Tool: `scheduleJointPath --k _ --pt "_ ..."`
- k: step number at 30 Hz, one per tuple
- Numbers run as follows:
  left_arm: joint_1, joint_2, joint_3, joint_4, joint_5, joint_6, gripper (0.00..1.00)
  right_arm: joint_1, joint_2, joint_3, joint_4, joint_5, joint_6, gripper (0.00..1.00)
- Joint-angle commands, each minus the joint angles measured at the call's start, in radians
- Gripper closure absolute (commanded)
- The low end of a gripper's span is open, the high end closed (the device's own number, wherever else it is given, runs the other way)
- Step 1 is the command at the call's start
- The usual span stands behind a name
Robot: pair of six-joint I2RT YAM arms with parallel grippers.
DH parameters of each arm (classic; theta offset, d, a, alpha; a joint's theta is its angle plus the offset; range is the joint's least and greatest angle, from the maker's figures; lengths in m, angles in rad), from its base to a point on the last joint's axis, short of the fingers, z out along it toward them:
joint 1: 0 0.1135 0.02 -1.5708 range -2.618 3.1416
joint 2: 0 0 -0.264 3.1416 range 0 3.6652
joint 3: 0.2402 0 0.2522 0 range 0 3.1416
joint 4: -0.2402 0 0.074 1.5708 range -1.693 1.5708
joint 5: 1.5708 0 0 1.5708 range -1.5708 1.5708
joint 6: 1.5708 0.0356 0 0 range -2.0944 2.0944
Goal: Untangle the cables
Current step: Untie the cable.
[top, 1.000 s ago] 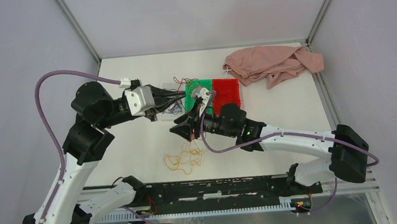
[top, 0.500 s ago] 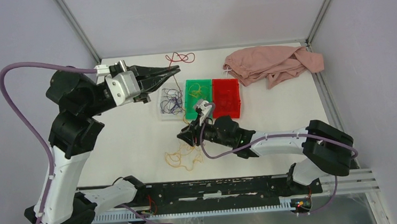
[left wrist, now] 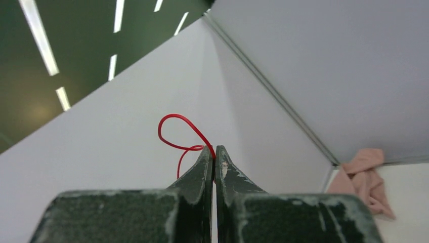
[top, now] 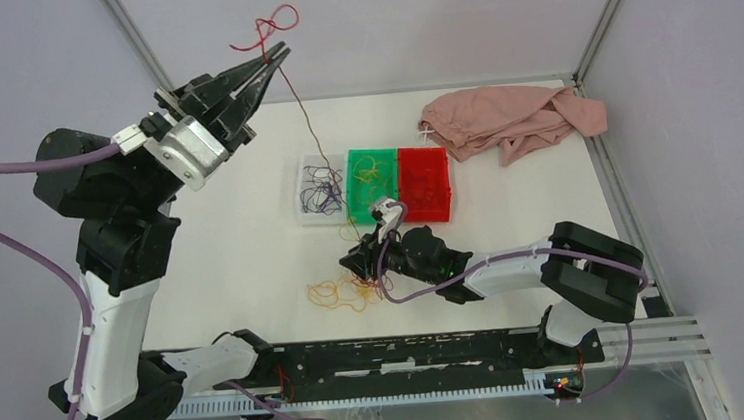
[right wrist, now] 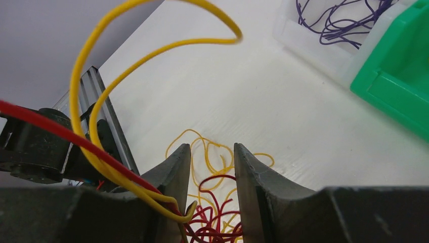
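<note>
My left gripper (top: 275, 53) is raised high at the back left, shut on a red cable (top: 273, 21) that loops above its tips. The left wrist view shows the jaws (left wrist: 213, 151) pinched on that red loop (left wrist: 174, 130). One red strand (top: 307, 125) runs down from it toward my right gripper (top: 352, 266). That gripper sits low over a tangle of yellow and red cables (top: 340, 295) on the table. In the right wrist view its jaws (right wrist: 211, 152) stand narrowly apart, with a bunch of red strands (right wrist: 215, 217) between them. A yellow loop (right wrist: 101, 76) hooks over the left finger.
A clear tray with purple cables (top: 318, 192), a green tray (top: 358, 211) holding a yellow strand and a red tray (top: 423, 181) stand side by side mid-table. A pink cloth (top: 506, 119) lies at the back right. The frame rail (top: 409, 352) runs along the near edge.
My left gripper has risen up and back from the trays, drawing the red cable out into a long strand. My right gripper has sunk toward the table with the tangle.
</note>
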Motion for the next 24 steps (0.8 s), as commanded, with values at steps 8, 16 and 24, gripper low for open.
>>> scheduleJointPath --k 8,16,24 --pt "-0.002 0.031 0.042 0.506 -0.222 0.198 0.97 0.004 0.034 -0.05 0.086 0.036 0.044 0.49" --pt "-0.002 0.072 0.093 0.715 -0.261 0.303 0.97 0.005 0.05 -0.064 0.096 0.044 0.06 0.48" --pt "-0.002 0.153 0.265 0.751 -0.201 0.432 0.97 0.005 0.075 -0.088 0.128 0.045 0.105 0.45"
